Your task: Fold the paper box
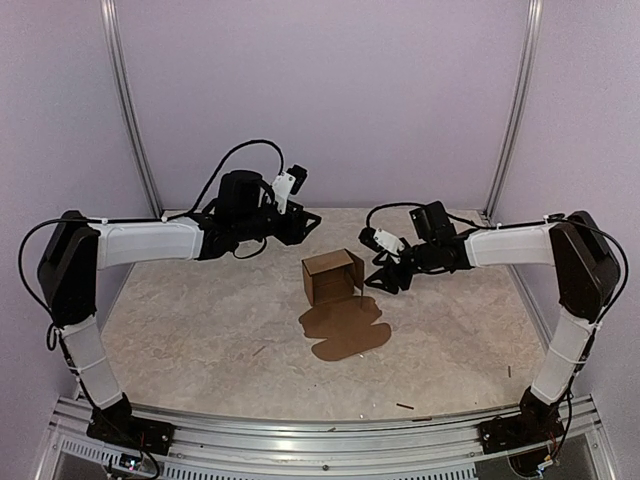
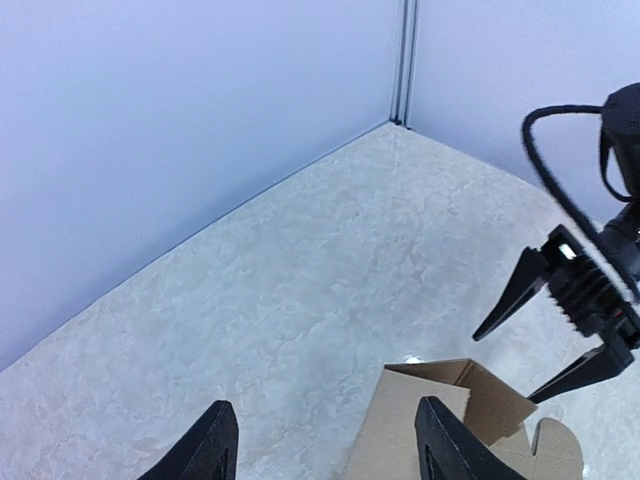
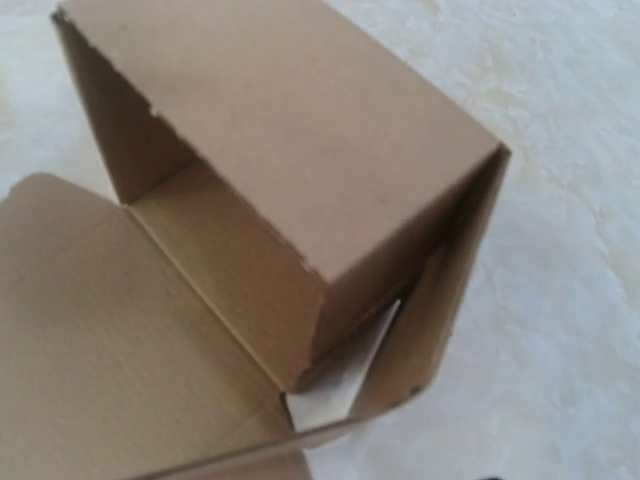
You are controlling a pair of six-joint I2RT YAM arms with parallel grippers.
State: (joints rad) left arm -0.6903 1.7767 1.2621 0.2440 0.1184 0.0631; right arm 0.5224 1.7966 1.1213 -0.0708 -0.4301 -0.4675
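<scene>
Your paper box (image 1: 333, 277) sits near the middle of the table (image 1: 180, 320), half formed. Its walls stand up as a small brown open-sided shell, and the unfolded panels with rounded flaps lie flat on the table on the side nearer the arm bases.

Your right claw (image 1: 378, 283) sits just beside the box's right side. In the left wrist view you can see the right claw (image 2: 505, 368) spread wide with nothing between its fingers. From these views you cannot tell whether a fingertip touches the cardboard. The right wrist view is filled by the box (image 3: 300, 200) up close: one upright panel, the open inside and a flat flap at the left. None of that claw's own fingers show there.

Your left claw (image 1: 300, 225) hangs behind and to the left of the box, apart from it. In its own wrist view the left claw (image 2: 326, 405) is wide open and holds nothing, and the box (image 2: 450, 420) lies just past its right finger.

A few small dark scraps (image 1: 404, 406) lie near the table's front edge.
</scene>
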